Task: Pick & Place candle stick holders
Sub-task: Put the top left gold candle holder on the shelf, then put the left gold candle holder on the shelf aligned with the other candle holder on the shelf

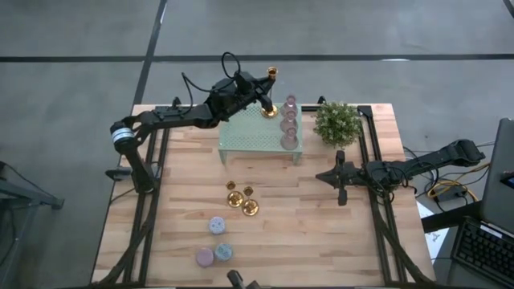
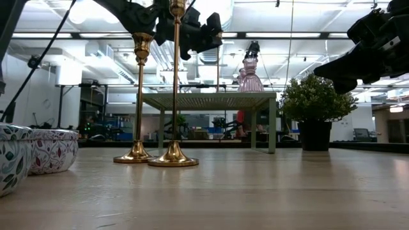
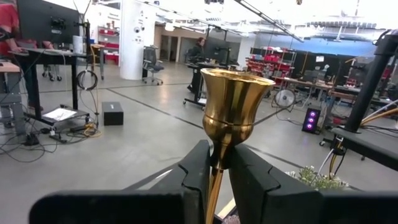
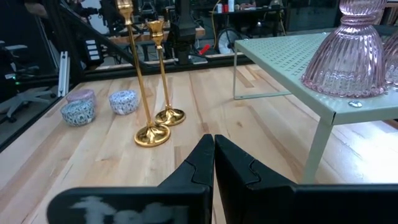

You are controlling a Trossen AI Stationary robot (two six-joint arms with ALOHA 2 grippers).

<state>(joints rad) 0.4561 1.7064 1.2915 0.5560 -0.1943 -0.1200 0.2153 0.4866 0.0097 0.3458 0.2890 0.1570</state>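
Writing seems unreadable anywhere; left end effector (image 3: pixel 219 180) grips gold holder (image 3: pixel 233 102).

The left claw (image 3: pixel 219 177) hides the gold holder's (image 3: pixel 236 106) stem below its cup.

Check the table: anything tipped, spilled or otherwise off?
Nothing stands out. The gold holders and pastel holders stand upright on the table, the pink glass holders upright on the green stand. The left gripper is clamped on a gold candlestick's stem at the stand's back edge. No spills or damage visible.
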